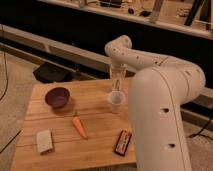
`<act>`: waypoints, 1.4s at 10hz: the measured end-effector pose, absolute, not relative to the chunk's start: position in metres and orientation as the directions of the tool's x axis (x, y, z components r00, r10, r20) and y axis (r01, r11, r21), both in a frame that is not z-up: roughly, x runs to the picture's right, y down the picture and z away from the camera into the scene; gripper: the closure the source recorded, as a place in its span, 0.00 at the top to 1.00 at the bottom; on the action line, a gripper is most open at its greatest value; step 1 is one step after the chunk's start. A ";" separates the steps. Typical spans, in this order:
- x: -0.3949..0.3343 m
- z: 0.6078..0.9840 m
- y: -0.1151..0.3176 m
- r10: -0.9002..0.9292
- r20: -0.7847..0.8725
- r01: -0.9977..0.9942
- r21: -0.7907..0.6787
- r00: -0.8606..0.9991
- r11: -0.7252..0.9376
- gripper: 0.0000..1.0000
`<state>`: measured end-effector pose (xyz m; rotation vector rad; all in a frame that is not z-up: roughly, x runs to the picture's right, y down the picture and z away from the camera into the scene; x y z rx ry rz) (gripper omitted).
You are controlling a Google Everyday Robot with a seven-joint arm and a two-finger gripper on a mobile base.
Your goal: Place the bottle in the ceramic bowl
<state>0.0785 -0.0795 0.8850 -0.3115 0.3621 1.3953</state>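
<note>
The bottle stands near the far edge of the table, just behind the plastic cup. The gripper hangs at its top, apparently around it, though whether it has a hold cannot be told. A loose grasp could topple the bottle, and a low carry could clip the cup on the way to the ceramic bowl, well apart across the table. The arm arches over, wrist pointing down.

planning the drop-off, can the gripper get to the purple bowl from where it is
Probably yes. The gripper hangs at the table's far edge, just behind the plastic cup. The ceramic bowl sits well apart from cup and carrot, with nothing over it.
</note>
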 end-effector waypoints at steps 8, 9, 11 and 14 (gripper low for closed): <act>-0.058 0.768 -0.110 0.935 -0.244 -0.941 -0.283 0.259 0.187 0.00; -0.066 0.759 -0.106 0.932 -0.239 -0.932 -0.309 0.272 0.192 0.00; -0.095 0.745 -0.093 0.917 -0.237 -0.905 -0.365 0.320 0.221 0.00; -0.130 0.743 -0.082 0.886 -0.233 -0.869 -0.401 0.401 0.288 0.00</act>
